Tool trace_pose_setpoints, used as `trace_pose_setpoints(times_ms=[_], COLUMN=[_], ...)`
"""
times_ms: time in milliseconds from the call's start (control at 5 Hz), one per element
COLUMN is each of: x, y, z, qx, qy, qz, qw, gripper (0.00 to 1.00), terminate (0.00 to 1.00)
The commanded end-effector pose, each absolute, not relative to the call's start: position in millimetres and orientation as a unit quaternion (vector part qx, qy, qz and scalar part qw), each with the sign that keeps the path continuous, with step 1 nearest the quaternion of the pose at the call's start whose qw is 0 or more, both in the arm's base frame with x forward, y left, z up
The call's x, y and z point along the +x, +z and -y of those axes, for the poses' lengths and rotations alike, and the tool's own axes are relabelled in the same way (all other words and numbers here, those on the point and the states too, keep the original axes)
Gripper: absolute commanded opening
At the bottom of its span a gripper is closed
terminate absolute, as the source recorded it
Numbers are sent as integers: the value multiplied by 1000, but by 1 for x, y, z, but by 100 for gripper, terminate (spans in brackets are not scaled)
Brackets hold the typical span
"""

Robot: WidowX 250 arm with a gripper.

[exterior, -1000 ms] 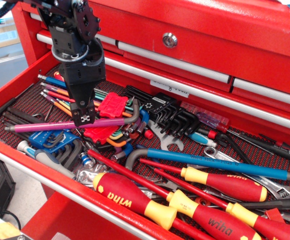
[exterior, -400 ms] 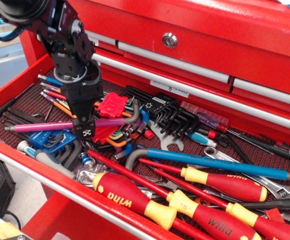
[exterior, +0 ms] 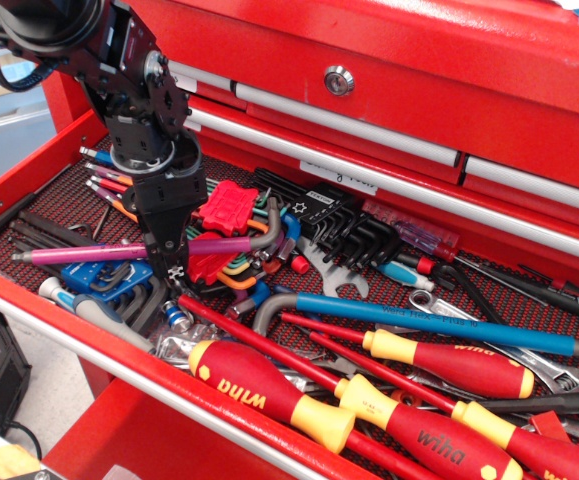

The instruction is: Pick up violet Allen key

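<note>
The violet Allen key (exterior: 89, 252) lies flat across the left of the open red drawer (exterior: 29, 180). Its grey bent end (exterior: 271, 222) points up beside a red key holder (exterior: 227, 208). My black gripper (exterior: 172, 262) reaches down from above onto the middle of the key's shaft. The near finger (exterior: 174, 268) stands in front of the shaft and the far finger is hidden behind it, so the fingers straddle the key. The key rests on the tools beneath it and is not lifted.
A thicker blue L-shaped key (exterior: 419, 322) lies to the right. Thin multicoloured keys (exterior: 109, 185) fan out behind the gripper. Black hex key sets (exterior: 339, 225), a blue key holder (exterior: 109, 278) and several red-yellow screwdrivers (exterior: 269, 390) crowd the drawer. The cabinet front (exterior: 369, 90) rises behind.
My gripper has come down and slightly toward the drawer's front, from just above the violet key to astride its shaft. The key has stayed where it lay.
</note>
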State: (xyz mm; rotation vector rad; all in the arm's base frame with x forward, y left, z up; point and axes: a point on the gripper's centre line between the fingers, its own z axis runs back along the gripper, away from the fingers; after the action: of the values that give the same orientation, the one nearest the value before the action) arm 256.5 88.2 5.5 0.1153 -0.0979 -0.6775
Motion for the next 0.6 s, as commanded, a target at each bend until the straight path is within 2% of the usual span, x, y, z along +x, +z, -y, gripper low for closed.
trace_pose_setpoints(times_ms=[0,200,400], x=[261,261,262], y=[17,36,69], z=[-85,-88,-90], qx=[54,60,97], qy=[-308,-301,-313], qz=[40,18,19], qw=[949,951,944], gripper=[0,0,0], terminate=[0,0,0])
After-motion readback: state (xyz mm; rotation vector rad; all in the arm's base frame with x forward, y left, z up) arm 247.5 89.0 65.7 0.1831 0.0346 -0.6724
